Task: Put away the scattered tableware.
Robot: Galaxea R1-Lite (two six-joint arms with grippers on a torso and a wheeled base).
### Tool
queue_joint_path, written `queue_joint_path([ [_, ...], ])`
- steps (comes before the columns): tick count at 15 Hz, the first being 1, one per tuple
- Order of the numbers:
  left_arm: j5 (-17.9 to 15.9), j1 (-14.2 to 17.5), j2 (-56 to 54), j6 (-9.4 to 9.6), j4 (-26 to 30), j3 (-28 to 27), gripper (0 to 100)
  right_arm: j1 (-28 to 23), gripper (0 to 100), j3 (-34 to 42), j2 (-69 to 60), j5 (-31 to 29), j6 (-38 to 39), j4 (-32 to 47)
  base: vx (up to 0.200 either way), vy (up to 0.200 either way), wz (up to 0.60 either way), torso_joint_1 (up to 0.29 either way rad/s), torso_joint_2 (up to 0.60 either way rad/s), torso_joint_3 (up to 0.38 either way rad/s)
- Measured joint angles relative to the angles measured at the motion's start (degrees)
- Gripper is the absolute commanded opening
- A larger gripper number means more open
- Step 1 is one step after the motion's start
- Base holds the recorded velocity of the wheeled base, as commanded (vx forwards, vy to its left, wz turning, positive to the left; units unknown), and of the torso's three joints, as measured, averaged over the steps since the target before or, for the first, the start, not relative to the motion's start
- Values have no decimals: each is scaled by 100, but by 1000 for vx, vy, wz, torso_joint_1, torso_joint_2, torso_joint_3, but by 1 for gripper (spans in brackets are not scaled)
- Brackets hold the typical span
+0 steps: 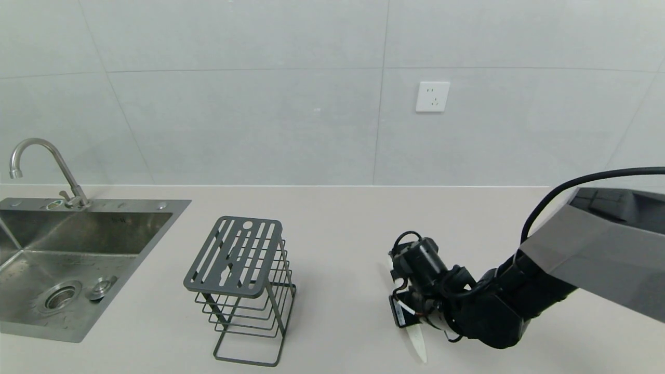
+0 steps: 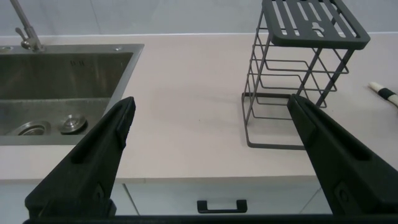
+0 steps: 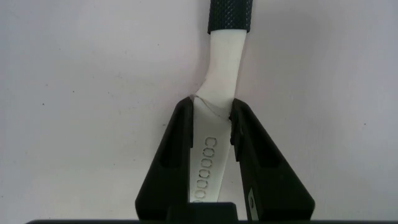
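Knife (image 3: 224, 62), white-bladed with black knurled handle (image 3: 230, 15), pinched by right claw (image 3: 211, 107); left claw (image 2: 211, 102) spread.

Pale beige countertop (image 1: 337, 234): set into it at 9 o'clock a steel sink (image 1: 104, 231), standing at 7 o'clock a dark wire rack (image 1: 236, 259), held at 5 o'clock a white-bladed knife (image 1: 419, 347).
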Motion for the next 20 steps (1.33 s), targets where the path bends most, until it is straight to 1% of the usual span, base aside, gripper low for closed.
queue_joint_path([
  [2, 0, 0, 0, 6, 0, 0, 100, -41, 0, 99, -173, 107, -372, -731, 0, 0, 0, 0, 0, 0],
  [3, 5, 0, 0, 6, 2, 0, 100, -77, 0, 207, -243, 226, -525, -961, 0, 0, 0, 0, 0, 0],
  [5, 2, 2, 0, 4, 0, 0, 100, -138, 0, 590, -380, 450, -796, -1549, 0, 0, 0, 0, 0, 0],
  [6, 5, 0, 0, 6, 2, 0, 100, -143, 0, 822, -466, 628, -958, -1971, 0, 0, 0, 0, 0, 0],
  [8, 0, 0, 0, 9, 5, 0, 100, -188, 0, 1113, -675, 984, -1226, -2573, 0, 0, 0, 0, 0, 0],
  [9, 0, 0, 0, 6, 5, 0, 100, -236, 0, 1178, -777, 1084, -1321, -2749, 0, 0, 0, 0, 0, 0],
  [10, 0, 0, 0, 6, 5, 0, 100, -278, 0, 1230, -866, 1202, -1446, -2762, 0, 0, 0, 0, 0, 0],
  [11, 0, 0, 0, 9, 5, 0, 100, -418, 0, 1240, -978, 1520, -2010, -2833, 0, 0, 0, 0, 0, 0],
  [13, 0, -1, 0, 16, 5, 0, 100, -926, 0, 1274, -1212, 2408, -3541, -2899, 0, 0, 0, 0, 0, 0],
  [14, 0, 0, 0, 16, 7, 0, 100, -1141, 0, 1318, -1317, 2764, -4012, -2914, 0, 0, 0, 0, 0, 0],
  [16, 2, 0, 0, 13, 7, 0, 100, -1231, 0, 1381, -1436, 2922, -4274, -2927, 0, 0, 0, 0, 0, 0],
  [18, 0, 2, 0, -5, 0, 0, 100, -1168, 0, 1392, -1488, 3194, -4476, -2962, 0, 0, 0, 0, 0, 0],
  [20, -34, 0, 0, -7, 0, 0, 100, -1080, 0, 1381, -1520, 3588, -4946, -2973, 0, 0, 0, 0, 0, 0],
])
